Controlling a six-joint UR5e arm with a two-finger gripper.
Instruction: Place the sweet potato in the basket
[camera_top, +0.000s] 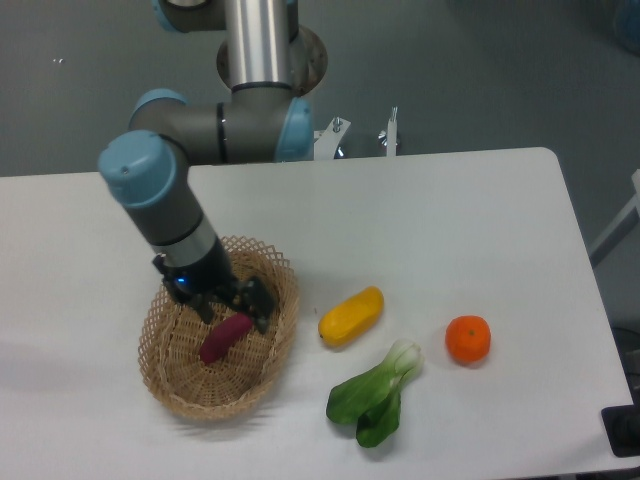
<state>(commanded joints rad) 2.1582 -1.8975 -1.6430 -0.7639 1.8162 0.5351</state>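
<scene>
The sweet potato (225, 338), a small reddish-purple tuber, lies inside the woven tan basket (170, 385) at the left of the table. My gripper (233, 310) hangs over the basket, just above the upper end of the sweet potato. Its dark fingers (260, 300) stand spread apart on either side of that end, so it looks open. I cannot tell whether a finger touches the tuber.
A plump yellow vegetable (351, 316) lies right of the basket. A green leafy bok choy (375, 395) lies in front of it. A round orange fruit (468, 339) sits further right. The arm's base (262, 60) stands at the table's back edge.
</scene>
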